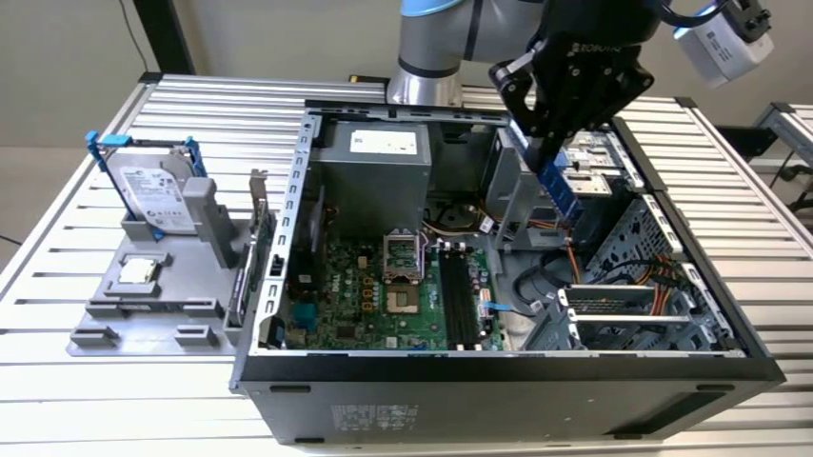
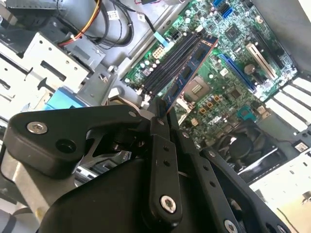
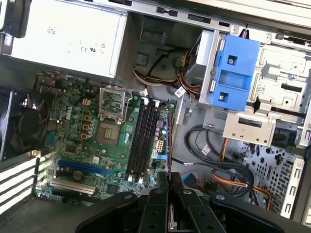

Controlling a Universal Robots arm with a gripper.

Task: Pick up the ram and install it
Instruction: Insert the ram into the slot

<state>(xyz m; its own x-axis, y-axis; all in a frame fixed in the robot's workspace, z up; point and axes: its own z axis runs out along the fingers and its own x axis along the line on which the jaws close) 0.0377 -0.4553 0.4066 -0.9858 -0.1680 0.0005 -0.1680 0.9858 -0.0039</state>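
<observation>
Black gripper (image 1: 561, 143) clamped on thin blue RAM stick (image 1: 565, 190) | upper right of exterior view, above open case | light, stiff, fragile; held by top edge.

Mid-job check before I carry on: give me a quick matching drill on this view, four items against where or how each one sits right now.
Items
1. ram
2. gripper
3. hard drive
4. memory slots

States
A. standing in the grey holder on the table, outside the case
B. held above the open case, not yet seated
C. black, lying on the green motherboard, none filled
D. shut on the blue stick

Pairs: 1-B, 2-D, 3-A, 4-C
</observation>
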